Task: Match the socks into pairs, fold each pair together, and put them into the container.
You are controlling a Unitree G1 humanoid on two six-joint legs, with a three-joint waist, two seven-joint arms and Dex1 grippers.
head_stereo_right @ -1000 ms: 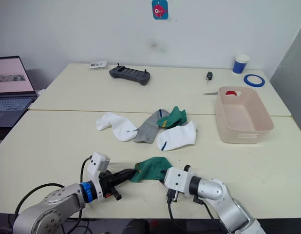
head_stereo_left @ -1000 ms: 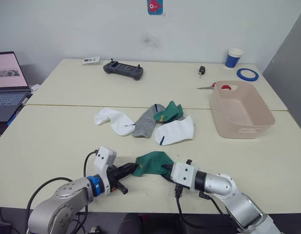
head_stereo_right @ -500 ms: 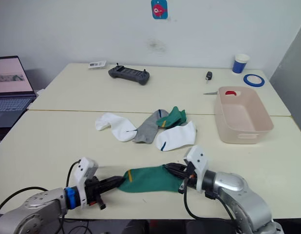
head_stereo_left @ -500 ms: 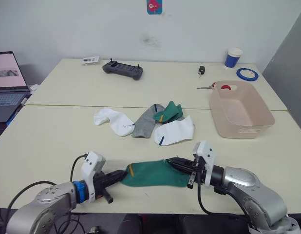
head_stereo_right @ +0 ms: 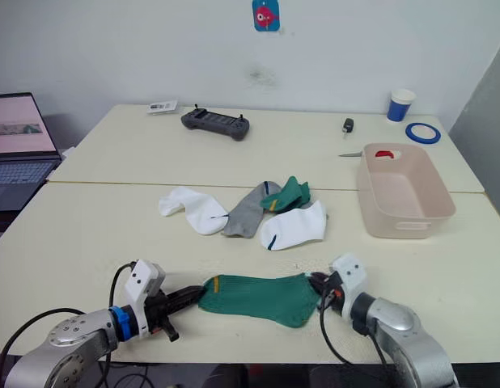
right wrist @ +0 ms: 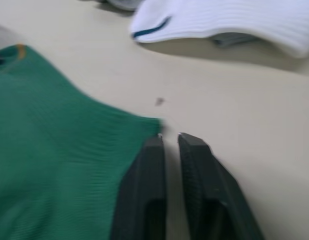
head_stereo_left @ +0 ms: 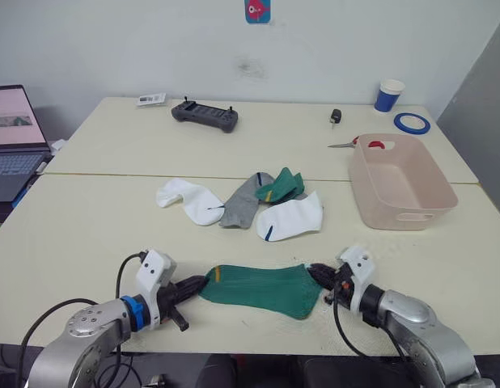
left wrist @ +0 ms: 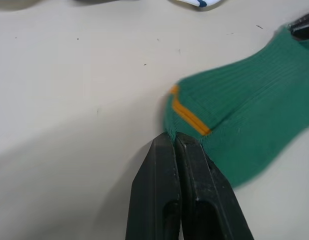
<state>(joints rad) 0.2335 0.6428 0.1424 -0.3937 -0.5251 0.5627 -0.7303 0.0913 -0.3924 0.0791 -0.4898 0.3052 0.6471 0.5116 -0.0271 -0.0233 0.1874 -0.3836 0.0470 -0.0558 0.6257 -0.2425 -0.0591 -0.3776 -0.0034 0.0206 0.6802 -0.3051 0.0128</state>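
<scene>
I stand at a big pale worktop [head_stereo_left: 88, 234]. At the far right side sits the pink bin [head_stereo_left: 402, 182], with nothing in it yet. In the middle lies a heap of socks [head_stereo_left: 246, 200]: white ones, a grey one and a green one [head_stereo_left: 281, 186], all touching. Close to me lies the other green sock [head_stereo_left: 260, 285], spread out flat. It has a small orange mark at its left end.

My left gripper [left wrist: 175, 137] is clenched tight on the left end of this sock, right by the orange mark. My right gripper [right wrist: 168, 139] is at the sock's right edge. Its fingers have a thin gap between them, and the cloth sits just beside them, so I think it has let go.

I think the step now is to lay this sock down flat so its mate can go on top. To do it well, I should keep the sock smooth and not drag it into a lump. Then my left gripper can let go gently. Next I need the green one from the heap. It is tucked against the grey and white ones, so I should pinch only the green cloth and lift slowly.
</scene>
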